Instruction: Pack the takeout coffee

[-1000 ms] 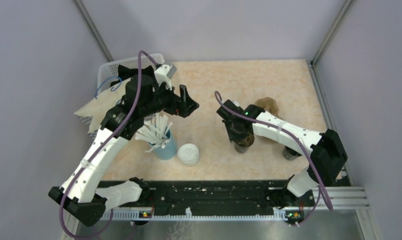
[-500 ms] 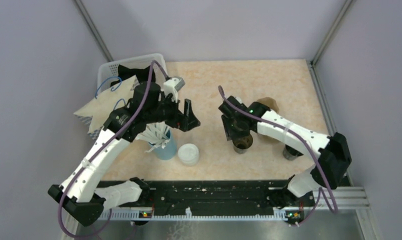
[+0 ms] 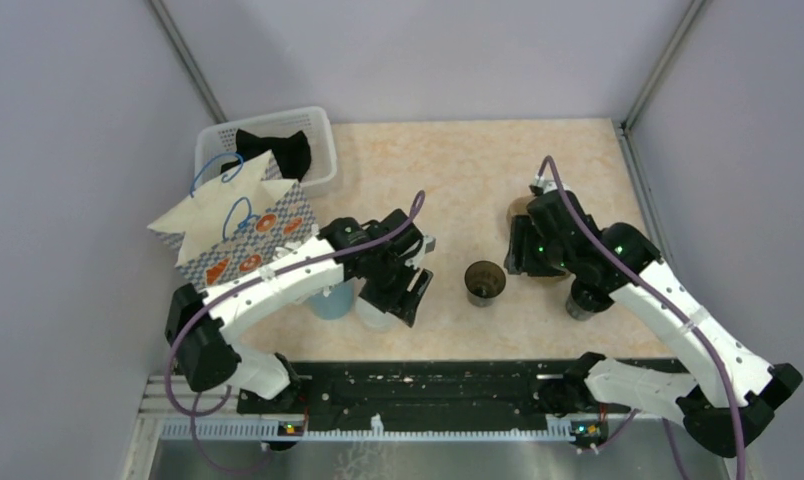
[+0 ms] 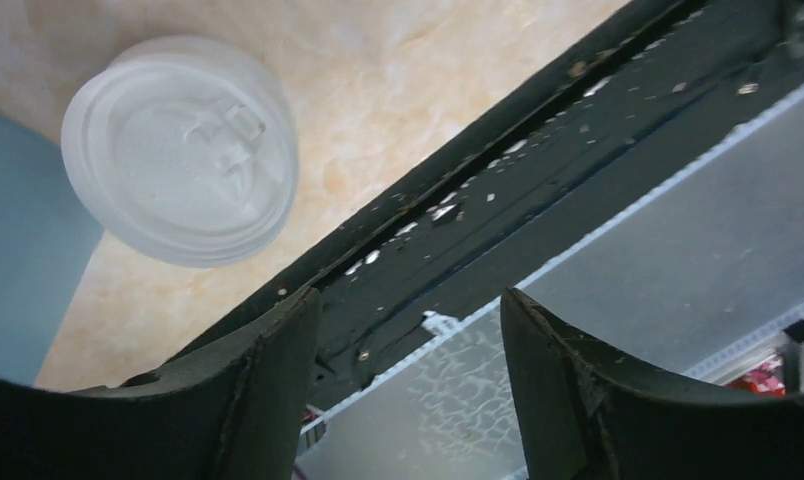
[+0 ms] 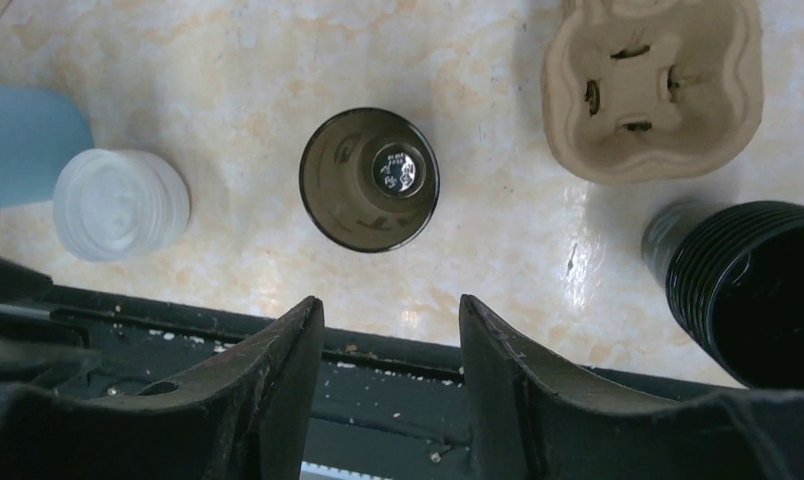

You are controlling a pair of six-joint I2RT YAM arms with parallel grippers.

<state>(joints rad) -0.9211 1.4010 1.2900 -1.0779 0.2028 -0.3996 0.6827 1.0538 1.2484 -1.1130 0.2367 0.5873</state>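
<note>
The takeout coffee cup (image 3: 485, 283), small and dark brown, stands upright mid-table with no lid on it. From the right wrist view I look down into this cup (image 5: 369, 180). A stack of round greyish-white lids stands on the table to the cup's left, also seen in both wrist views (image 4: 180, 150) (image 5: 121, 204). My left gripper (image 3: 408, 292) hovers just right of the lids, open and empty (image 4: 408, 350). My right gripper (image 3: 521, 250) hangs right of the cup, apart from it, open with nothing between its fingers (image 5: 390, 330).
A moulded cardboard cup carrier (image 3: 538, 210) sits behind the right gripper. A stack of black cups (image 3: 582, 301) stands at the right. A light blue cup (image 3: 330, 300) is left of the lids, under my left arm. A patterned paper bag (image 3: 240, 228) and a white basket (image 3: 318, 150) are back left.
My right gripper opened, let go of the brown cup and drew back to the right. My left arm swung down from above the blue cup to beside the lids.
</note>
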